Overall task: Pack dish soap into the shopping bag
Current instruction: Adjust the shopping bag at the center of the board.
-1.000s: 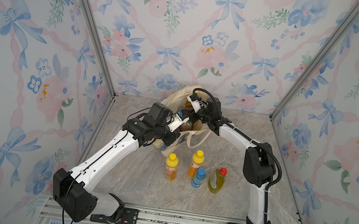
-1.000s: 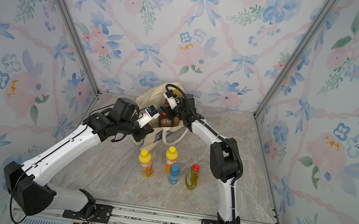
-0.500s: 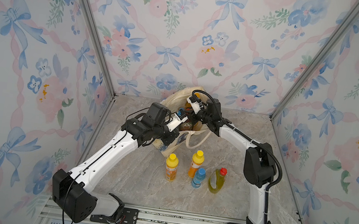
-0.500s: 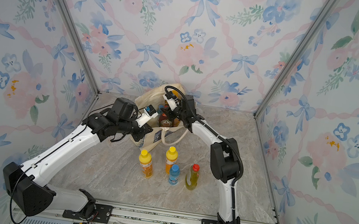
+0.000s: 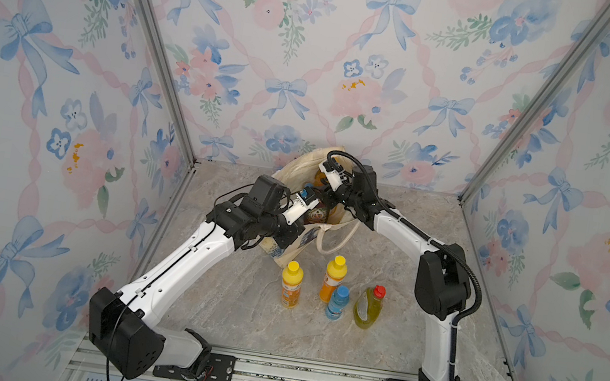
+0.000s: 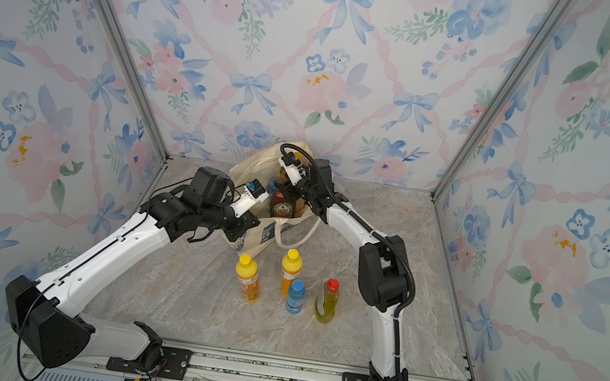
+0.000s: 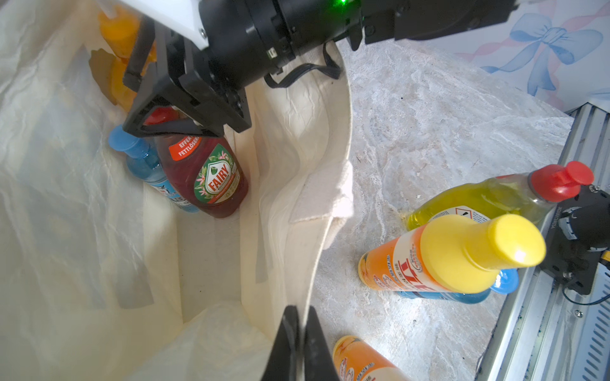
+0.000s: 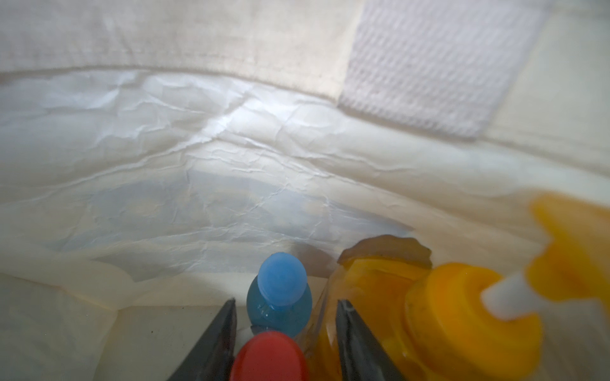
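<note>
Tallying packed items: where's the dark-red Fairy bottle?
In the left wrist view the dark-red bottle stands upright inside the shopping bag, by its robot-side wall, a small blue bottle beside it, the open right pincer straddling its red cap.

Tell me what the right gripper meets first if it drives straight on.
The dark-red bottle in the shopping bag: its red cap sits between the open jaws, so the fingers likely hit its shoulder; depth unclear.

top views look down from afar; wrist views share the bag point(image 7: 297, 115) interior.
</note>
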Controlling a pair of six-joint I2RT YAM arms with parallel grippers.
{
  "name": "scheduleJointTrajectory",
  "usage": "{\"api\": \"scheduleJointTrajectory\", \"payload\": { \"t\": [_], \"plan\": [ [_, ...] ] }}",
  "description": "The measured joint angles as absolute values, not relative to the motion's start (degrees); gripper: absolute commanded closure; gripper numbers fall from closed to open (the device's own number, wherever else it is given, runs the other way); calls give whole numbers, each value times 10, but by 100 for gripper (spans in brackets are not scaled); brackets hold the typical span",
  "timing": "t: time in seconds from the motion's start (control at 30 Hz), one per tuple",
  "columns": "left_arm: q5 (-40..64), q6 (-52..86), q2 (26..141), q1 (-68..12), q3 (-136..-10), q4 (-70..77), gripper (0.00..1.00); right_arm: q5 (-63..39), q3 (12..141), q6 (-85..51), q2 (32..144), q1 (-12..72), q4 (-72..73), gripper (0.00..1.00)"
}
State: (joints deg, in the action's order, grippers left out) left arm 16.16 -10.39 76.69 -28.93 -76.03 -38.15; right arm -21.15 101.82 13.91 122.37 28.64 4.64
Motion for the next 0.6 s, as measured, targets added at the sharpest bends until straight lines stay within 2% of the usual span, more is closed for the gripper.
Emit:
{"api": "scheduleJointTrajectory", "payload": {
  "t": [0.13, 0.6],
  "plan": [
    [164, -104, 767, -289, -756, -382, 100, -208, 1023, 137, 1223, 286, 50, 39],
    [166, -104, 767, -289, -753, -378, 100, -200, 1023, 137, 1198, 286, 52, 35]
  ]
}}
